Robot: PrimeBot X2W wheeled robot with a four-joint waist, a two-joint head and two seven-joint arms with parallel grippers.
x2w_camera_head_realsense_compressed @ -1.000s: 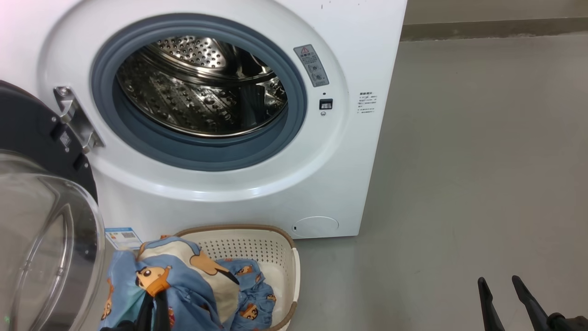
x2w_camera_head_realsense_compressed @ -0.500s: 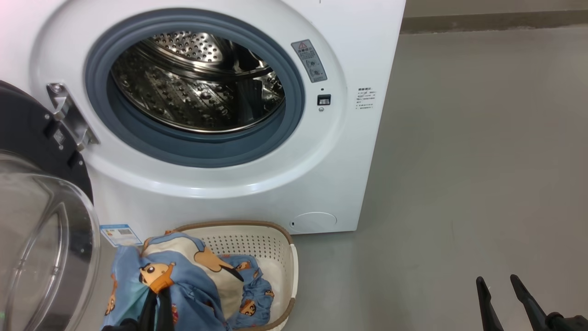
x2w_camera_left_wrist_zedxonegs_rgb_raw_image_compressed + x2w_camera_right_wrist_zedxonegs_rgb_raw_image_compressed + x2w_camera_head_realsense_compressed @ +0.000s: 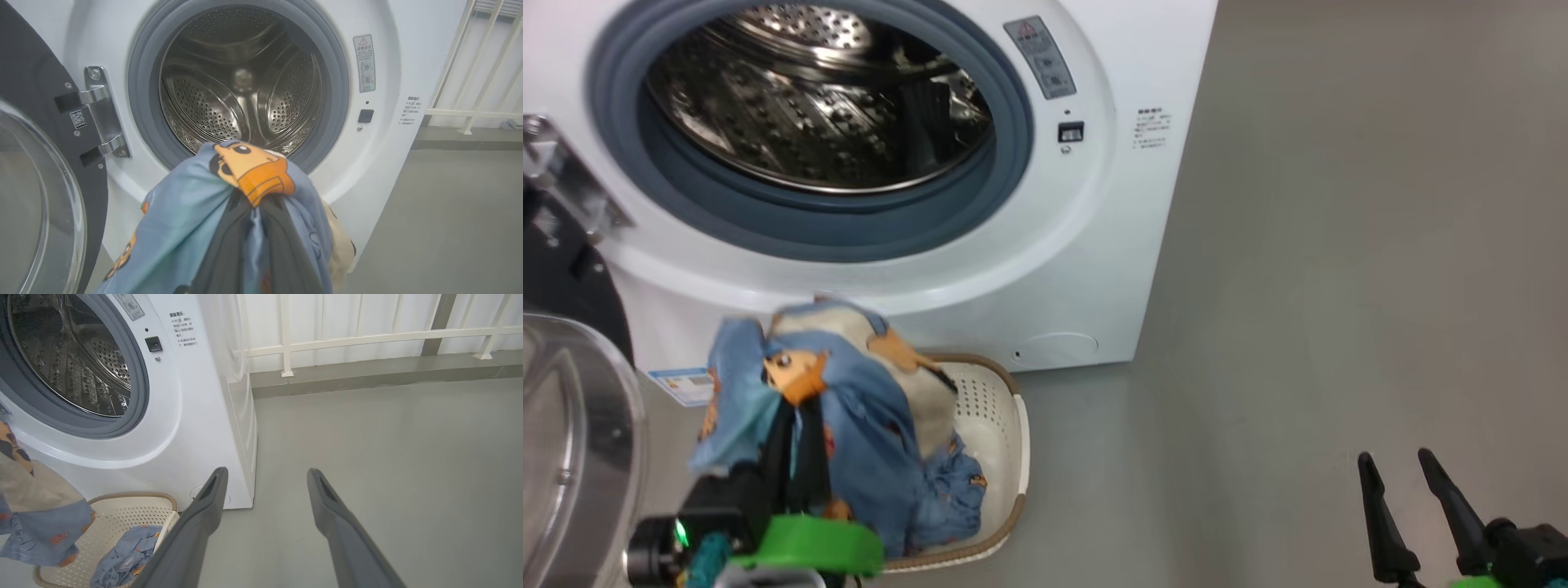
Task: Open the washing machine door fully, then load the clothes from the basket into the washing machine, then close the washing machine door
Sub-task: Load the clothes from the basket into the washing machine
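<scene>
Clothes [image 3: 866, 408] crumpled, perforated basket [image 3: 995, 408], domed glass door [image 3: 572, 433]

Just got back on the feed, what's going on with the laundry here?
The left gripper is shut on the light blue cartoon-print garment, holding it above the cream perforated plastic basket, its lower end trailing inside. The white front-loading washing machine stands ahead, its round black glass-windowed door swung open, steel drum bare. The right gripper hangs open over the grey floor, empty.
</scene>
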